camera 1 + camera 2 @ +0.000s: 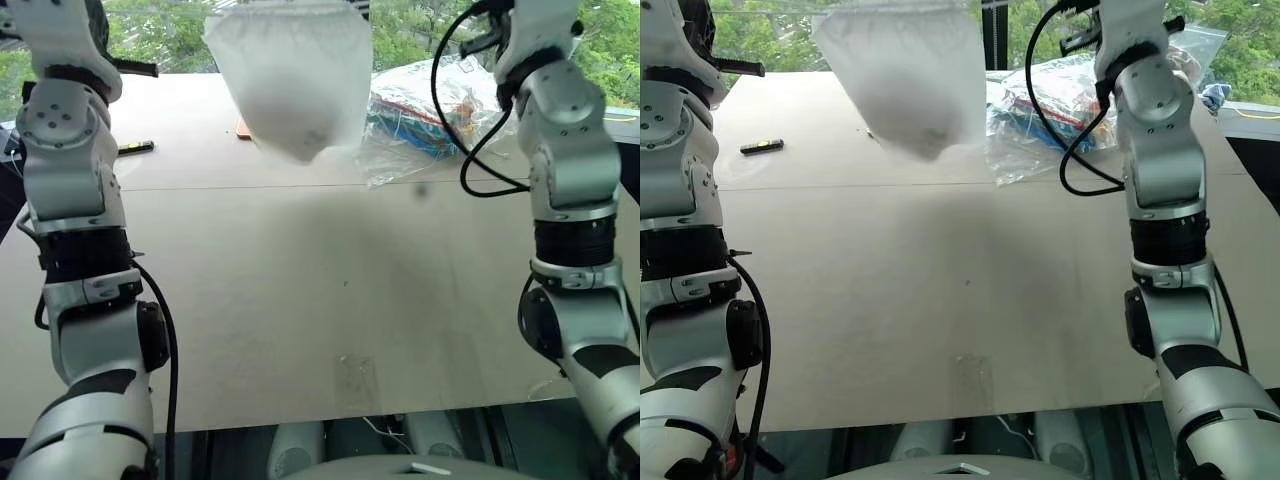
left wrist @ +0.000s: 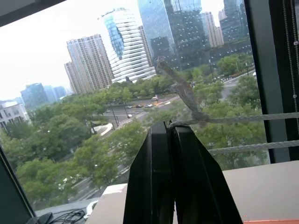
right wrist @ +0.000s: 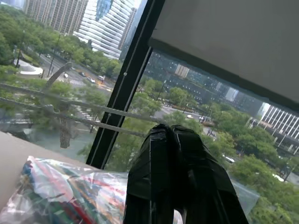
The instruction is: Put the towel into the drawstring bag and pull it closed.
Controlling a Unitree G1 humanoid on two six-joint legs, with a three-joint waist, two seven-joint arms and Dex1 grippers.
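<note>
Bag: My drawstring bag (image 1: 292, 85) hung in mid-air above the far half of the table (image 1: 300, 300), its top cut off by the frame's edge.
Towel: A pale bundle, the towel (image 1: 300, 125), sagged inside the bag's bottom, hard to make out through the milky film.
Around it: Just beside the bag, toward my right arm, a clear plastic bag of colourful items (image 1: 425, 115) lay on the table. A small dark tool (image 1: 135, 148) lay on the table near my left arm, well apart from the bag. A small brown thing behind the bag was mostly hidden by it.
In the way: My right arm's black cable (image 1: 470, 130) looped across the plastic bag.
Left gripper: My left gripper (image 2: 169, 128) was clenched on the bag's cord (image 2: 233, 119), which ran taut from the fingertips, a knotted tail (image 2: 180, 86) sticking up.
Right gripper: My right gripper (image 3: 172, 133) was pressed shut; I cannot tell whether a cord sat between its fingers.
Wrist views: Both wrist cameras looked out through the window at towers and trees; the right one caught the colourful bag below.
Head views: Both arms rose out of frame beside the bag.
</note>
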